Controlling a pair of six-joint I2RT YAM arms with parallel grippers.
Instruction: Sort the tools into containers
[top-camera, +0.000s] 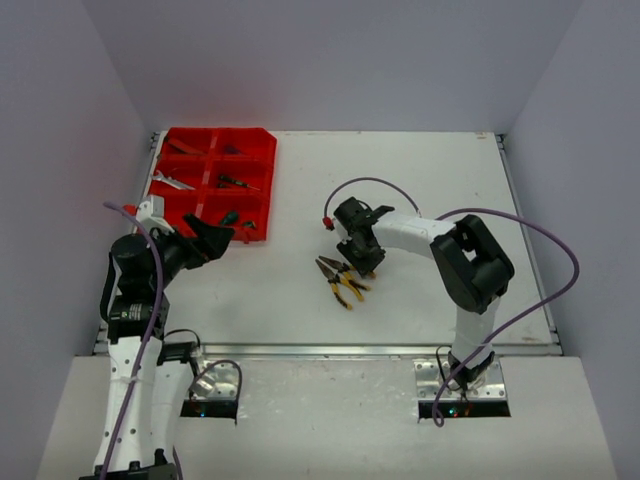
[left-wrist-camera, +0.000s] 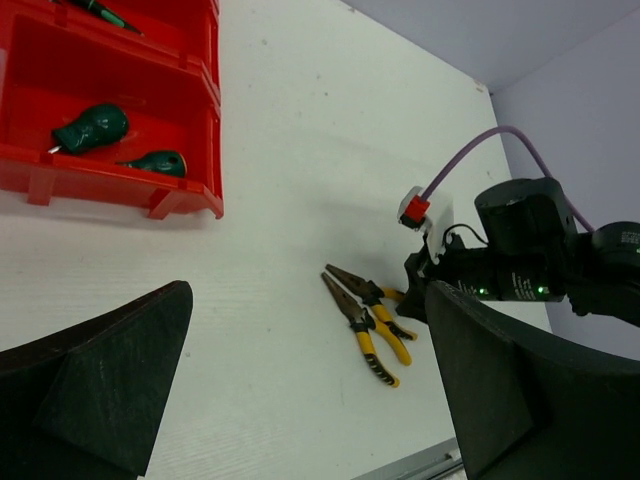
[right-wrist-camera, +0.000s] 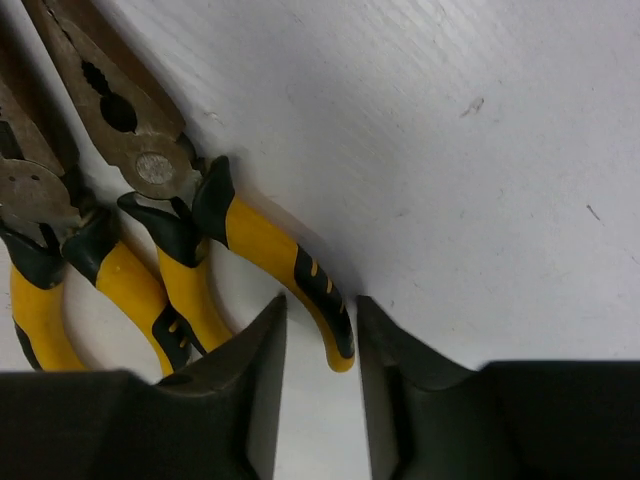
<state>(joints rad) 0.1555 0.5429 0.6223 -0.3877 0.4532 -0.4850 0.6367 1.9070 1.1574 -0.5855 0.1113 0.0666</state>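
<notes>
Two yellow-and-black-handled pliers (top-camera: 338, 278) lie side by side on the white table, noses pointing up-left. My right gripper (right-wrist-camera: 318, 310) is down over their handle ends. Its jaws stand narrowly apart on either side of the tip of one pliers handle (right-wrist-camera: 300, 275), with a strip of table showing beside the left finger (right-wrist-camera: 262, 350). The second pliers (right-wrist-camera: 35, 215) lie just to the left. My left gripper (top-camera: 222, 238) hovers wide open and holds nothing, near the front corner of the red tray (top-camera: 271, 170). From its wrist view the pliers (left-wrist-camera: 366, 322) lie ahead.
The tray's compartments hold a silver wrench (top-camera: 172, 181), a slim screwdriver (top-camera: 236, 182) and two stubby green-handled screwdrivers (left-wrist-camera: 95, 127) in the nearest one. A purple cable (top-camera: 375, 181) loops over the right arm. Grey walls enclose the table on three sides.
</notes>
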